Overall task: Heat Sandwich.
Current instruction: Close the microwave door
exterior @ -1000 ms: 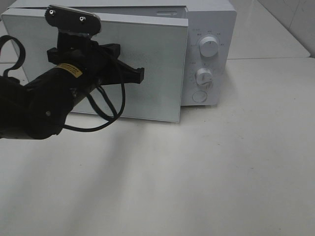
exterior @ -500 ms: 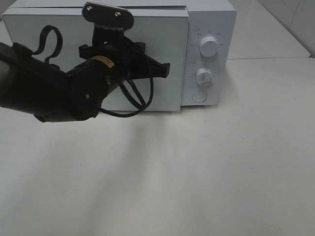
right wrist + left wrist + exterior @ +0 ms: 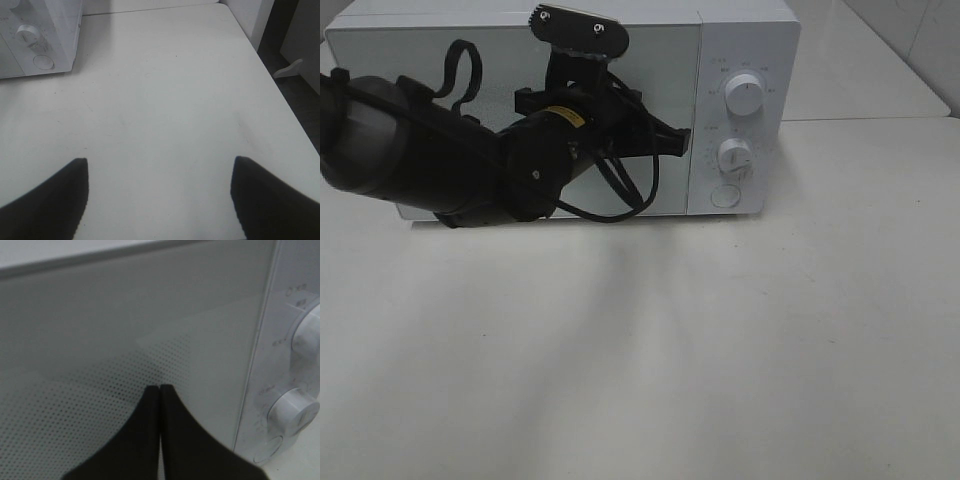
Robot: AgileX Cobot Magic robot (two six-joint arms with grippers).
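The white microwave (image 3: pixel 745 40) stands at the back of the table with its door (image 3: pixel 440 60) flush against the body. My left gripper (image 3: pixel 685 143) is shut, with its tips at the door's right edge, beside the control panel. In the left wrist view the closed fingertips (image 3: pixel 159 388) point at the dotted door window (image 3: pixel 100 340). The sandwich is hidden; none of the views shows it. My right gripper (image 3: pixel 159 162) is open and empty over bare table, to the right of the microwave (image 3: pixel 55 30).
The control panel has an upper knob (image 3: pixel 744 96), a lower knob (image 3: pixel 734 156) and a round button (image 3: pixel 724 195). The white table (image 3: pixel 720 350) spreads in front. Its right edge (image 3: pixel 280 100) drops to a dark floor.
My left arm has swung right and toward the microwave, pushing the door from ajar to flush with the body. The gripper stayed shut.
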